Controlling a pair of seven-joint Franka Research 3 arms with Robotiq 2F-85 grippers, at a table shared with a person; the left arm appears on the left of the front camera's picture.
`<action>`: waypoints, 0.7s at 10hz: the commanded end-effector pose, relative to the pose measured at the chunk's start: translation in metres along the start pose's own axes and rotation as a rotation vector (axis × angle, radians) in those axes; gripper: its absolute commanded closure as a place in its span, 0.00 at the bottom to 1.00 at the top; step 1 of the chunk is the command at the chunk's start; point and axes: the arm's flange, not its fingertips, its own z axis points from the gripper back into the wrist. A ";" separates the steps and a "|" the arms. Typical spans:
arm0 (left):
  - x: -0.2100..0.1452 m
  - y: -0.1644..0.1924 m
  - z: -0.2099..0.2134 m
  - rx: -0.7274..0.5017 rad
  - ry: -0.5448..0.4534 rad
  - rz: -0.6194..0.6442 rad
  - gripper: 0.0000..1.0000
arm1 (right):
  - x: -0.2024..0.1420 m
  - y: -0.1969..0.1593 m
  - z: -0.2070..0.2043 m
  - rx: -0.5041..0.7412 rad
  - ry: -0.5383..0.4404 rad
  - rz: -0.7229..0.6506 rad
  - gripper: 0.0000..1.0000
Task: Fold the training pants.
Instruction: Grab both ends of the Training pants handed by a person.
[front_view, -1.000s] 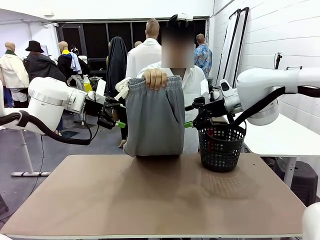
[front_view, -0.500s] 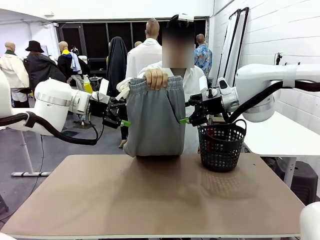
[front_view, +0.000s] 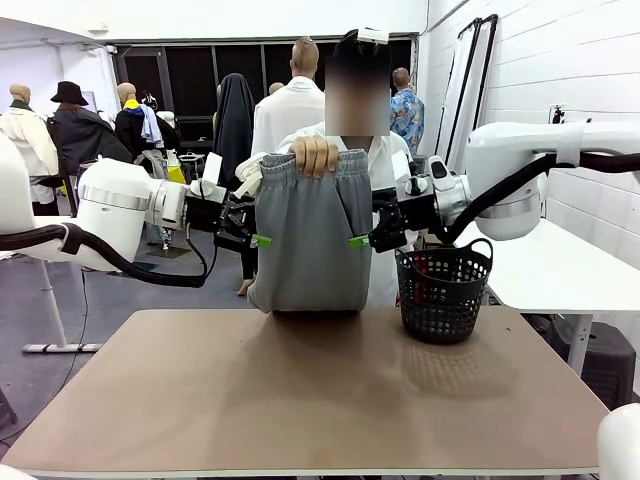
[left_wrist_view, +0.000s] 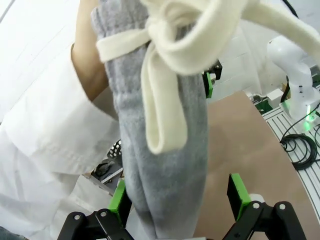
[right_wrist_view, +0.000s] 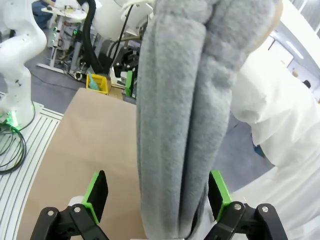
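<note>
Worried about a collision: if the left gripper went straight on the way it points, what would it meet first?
The training pants: their hanging edge sits between the left gripper's open fingers, so likely cloth at once.

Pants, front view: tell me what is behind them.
A person in a white shirt stands behind the pants, with one hand gripping the waistband from above. The pants cover most of the torso, so what lies lower behind them cannot be told.

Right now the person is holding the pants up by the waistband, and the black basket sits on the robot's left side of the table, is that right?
Not quite. The basket sits on the robot's right side of the table, as the front view shows. The person's hand does hold the pants up by the waistband.
</note>
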 end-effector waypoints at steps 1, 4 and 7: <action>0.005 0.002 -0.006 -0.003 -0.053 -0.012 0.00 | 0.000 -0.008 -0.011 0.010 -0.029 0.020 0.00; 0.023 -0.001 -0.011 0.007 -0.067 0.001 0.00 | 0.011 -0.009 -0.018 0.020 -0.063 0.050 0.00; 0.036 0.000 -0.008 0.035 -0.109 0.031 0.00 | 0.015 -0.007 -0.020 0.031 -0.071 0.063 0.00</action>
